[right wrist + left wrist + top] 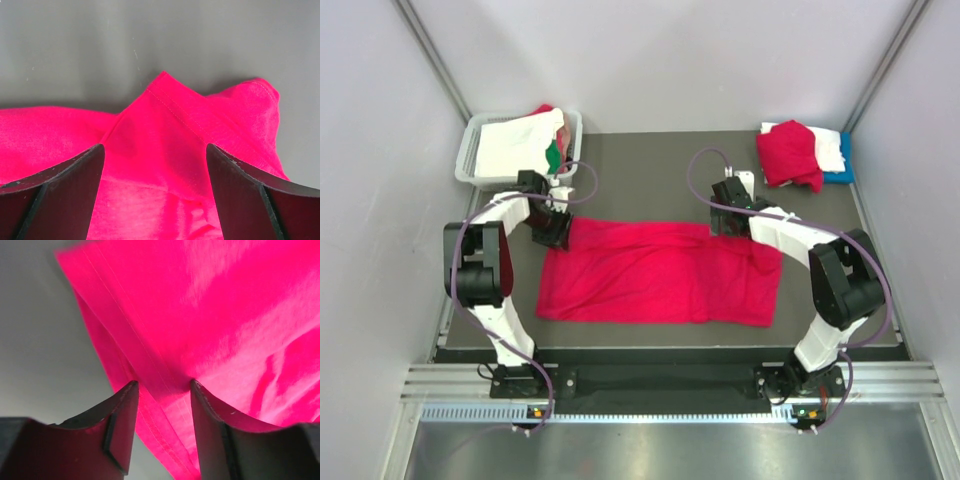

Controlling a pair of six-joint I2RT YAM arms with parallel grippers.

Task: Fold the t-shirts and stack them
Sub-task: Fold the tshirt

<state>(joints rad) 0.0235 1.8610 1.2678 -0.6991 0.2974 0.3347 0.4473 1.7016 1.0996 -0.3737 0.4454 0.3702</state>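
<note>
Cloth in bright red, a t-shirt [660,272], is lying spread flat at the middle of the dark table [640,170], its long side running from nine to three o'clock. The left gripper [552,232] is sitting at the shirt's far corner toward ten o'clock; in the wrist view its jaws are standing apart, straddling the stitched hem [150,370] without clamping it. The right gripper [725,222] is hanging over the far edge toward one o'clock, jaws released wide above a peaked corner [165,82] of the cloth. Farther off, at eleven o'clock, a pale tub [470,165] is holding white cloth [520,140]; at two o'clock a folded red shirt [790,152] is resting on a white shirt [830,150] and a blue shirt [840,176]
</note>
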